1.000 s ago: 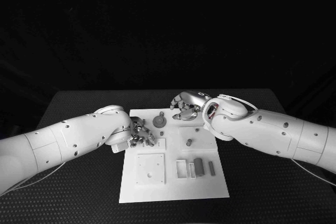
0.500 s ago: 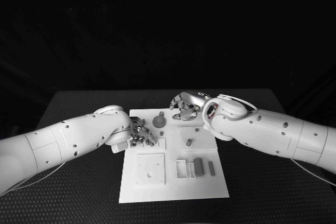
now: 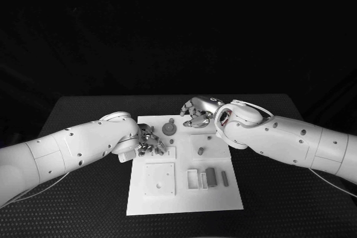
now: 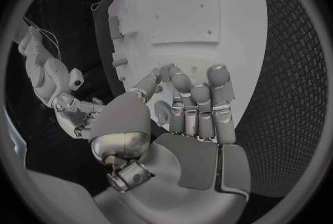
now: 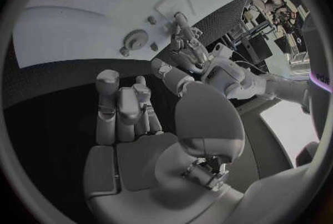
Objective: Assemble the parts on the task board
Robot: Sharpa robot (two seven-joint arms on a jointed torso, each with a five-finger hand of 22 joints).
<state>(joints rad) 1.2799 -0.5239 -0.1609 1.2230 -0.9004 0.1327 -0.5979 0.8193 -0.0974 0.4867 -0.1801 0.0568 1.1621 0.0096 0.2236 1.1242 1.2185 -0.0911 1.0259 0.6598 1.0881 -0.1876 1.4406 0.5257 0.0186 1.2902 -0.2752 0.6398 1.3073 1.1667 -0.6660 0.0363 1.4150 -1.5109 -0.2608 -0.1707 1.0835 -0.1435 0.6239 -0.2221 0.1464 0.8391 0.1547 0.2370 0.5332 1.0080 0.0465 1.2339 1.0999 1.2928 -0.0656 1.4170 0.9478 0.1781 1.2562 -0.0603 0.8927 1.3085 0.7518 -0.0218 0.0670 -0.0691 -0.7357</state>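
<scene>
Both hands unmoved over task board

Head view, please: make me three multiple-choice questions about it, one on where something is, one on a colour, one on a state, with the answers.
1. Where is the right hand?
A. Over the far end of the task board
B. Over its near end
C. Off the table altogether

2. What colour is the table?
A. White
B. Black
C. Striped

3. How is the gear?
A. Lifted in the right hand's fingers
B. Lying on the bare table
C. Lying on the task board

Answers: 1 A, the hand sits above the far edge of the task board. 2 B, the dark surface surrounds the white task board. 3 C, it rests there, clear of both hands.
</scene>
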